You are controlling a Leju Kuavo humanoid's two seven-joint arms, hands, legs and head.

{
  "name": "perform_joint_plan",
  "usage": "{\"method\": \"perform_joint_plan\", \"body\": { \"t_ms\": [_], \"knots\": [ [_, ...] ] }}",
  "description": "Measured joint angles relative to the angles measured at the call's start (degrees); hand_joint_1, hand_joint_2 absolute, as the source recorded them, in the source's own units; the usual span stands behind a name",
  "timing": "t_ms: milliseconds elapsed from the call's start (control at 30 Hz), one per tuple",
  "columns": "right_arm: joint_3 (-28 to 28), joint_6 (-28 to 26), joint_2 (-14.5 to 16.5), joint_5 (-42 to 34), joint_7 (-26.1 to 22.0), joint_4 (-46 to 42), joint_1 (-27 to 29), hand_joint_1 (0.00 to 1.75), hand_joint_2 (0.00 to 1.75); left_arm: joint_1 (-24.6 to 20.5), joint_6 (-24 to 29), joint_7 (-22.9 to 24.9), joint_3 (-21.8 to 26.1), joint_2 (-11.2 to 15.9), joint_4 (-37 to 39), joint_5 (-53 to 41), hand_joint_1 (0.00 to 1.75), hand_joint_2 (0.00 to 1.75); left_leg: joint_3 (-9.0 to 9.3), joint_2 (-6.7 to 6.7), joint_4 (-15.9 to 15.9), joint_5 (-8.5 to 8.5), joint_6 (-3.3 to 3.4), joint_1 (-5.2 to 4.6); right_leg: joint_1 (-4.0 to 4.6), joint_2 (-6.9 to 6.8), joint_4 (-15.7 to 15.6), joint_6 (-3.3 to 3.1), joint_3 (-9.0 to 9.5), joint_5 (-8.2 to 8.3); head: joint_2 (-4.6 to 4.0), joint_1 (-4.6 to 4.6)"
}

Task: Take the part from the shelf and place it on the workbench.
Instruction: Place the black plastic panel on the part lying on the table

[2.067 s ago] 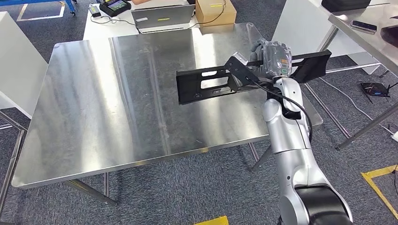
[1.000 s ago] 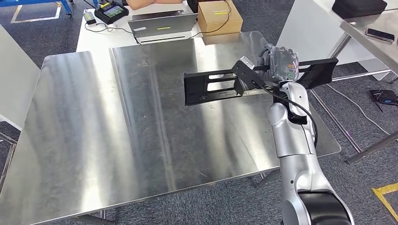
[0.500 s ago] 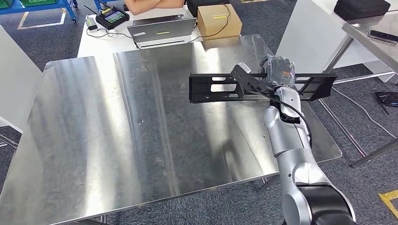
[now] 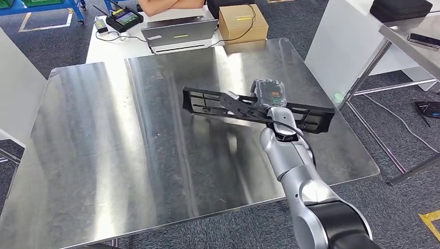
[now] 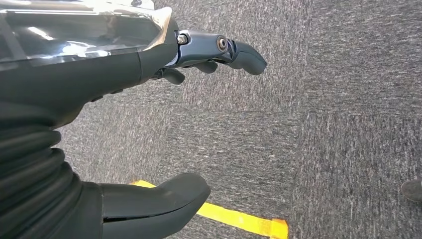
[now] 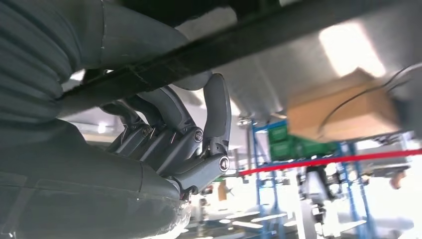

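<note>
The part (image 4: 207, 101) is a long black slotted bracket, held level a little above the steel workbench (image 4: 104, 145), over its right half. My right hand (image 4: 269, 93) grips it near the middle, so both ends stick out. From the right wrist view the fingers (image 6: 174, 124) curl around the black bar (image 6: 259, 30) of the part. My left hand (image 5: 149, 119) hangs over grey carpet with thumb and fingers apart and nothing between them.
Behind the workbench stands a white table with a laptop (image 4: 179, 32), a cardboard box (image 4: 242, 21) and a small device (image 4: 123, 18); a person's arms (image 4: 165, 5) rest there. Another table leg (image 4: 363, 72) stands at the right. A yellow floor line (image 5: 239, 219) runs under my left hand.
My right arm has swung left and lowered, carrying the part from the workbench's right edge to over its right half. Earlier the camera moved closer to the workbench.
</note>
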Motion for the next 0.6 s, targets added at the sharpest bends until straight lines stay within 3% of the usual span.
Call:
{"method": "perform_joint_plan", "body": {
  "t_ms": [400,600],
  "knots": [
    [4.3,2.2,7.1,2.0,-6.8,2.8,0.1,1.75,1.75,0.3,0.1,0.8,0.2,-0.2,0.1,0.6,0.00,1.75,-0.02,-0.05,0.1,-0.03,0.04,-0.25,-0.25,-0.05,-0.1,0.01,0.07,0.02,0.00,-0.01],
    [4.9,2.6,8.1,2.0,-7.3,3.1,0.2,1.75,1.75,0.4,0.1,1.5,0.4,-0.2,0.2,0.9,0.00,1.75,-0.02,-0.09,0.3,-0.22,0.68,-0.50,-0.87,-0.03,-0.7,0.46,0.26,0.32,0.00,-0.04]
  ]
}}
